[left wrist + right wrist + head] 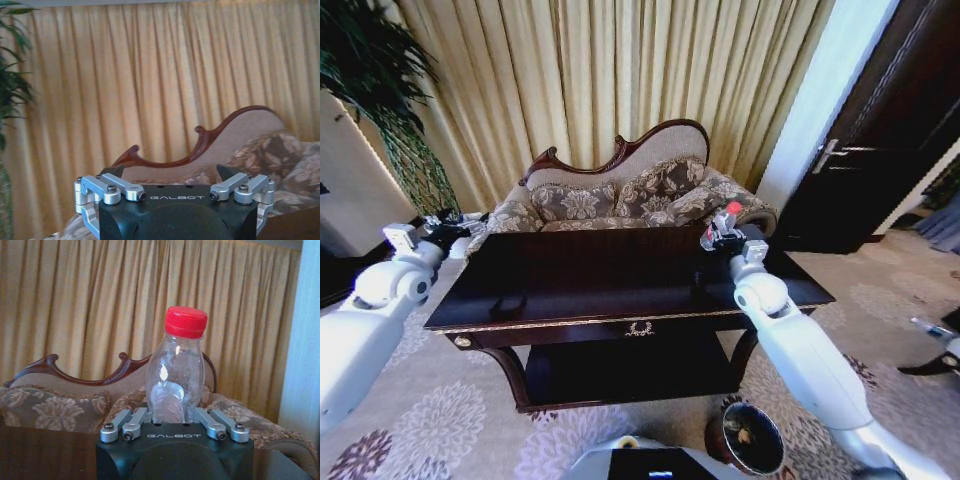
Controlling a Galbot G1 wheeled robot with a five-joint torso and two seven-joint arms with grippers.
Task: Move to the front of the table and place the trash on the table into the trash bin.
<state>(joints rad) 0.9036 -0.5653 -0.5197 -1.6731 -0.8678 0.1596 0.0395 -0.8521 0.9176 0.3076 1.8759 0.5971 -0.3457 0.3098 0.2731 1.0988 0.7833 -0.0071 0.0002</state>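
The table is dark and glossy and stands right in front of me. Over its far right part my right gripper is shut on a clear plastic bottle with a red cap. In the right wrist view the bottle stands upright between the jaws of that gripper. My left gripper hovers by the table's far left corner, and in the left wrist view this gripper is open with nothing in it. The trash bin, round and dark, stands on the carpet below the table's front right.
A patterned sofa with a carved wooden back stands close behind the table, before yellow curtains. A tall plant is at the far left and a dark door at the far right. My base is near the bin.
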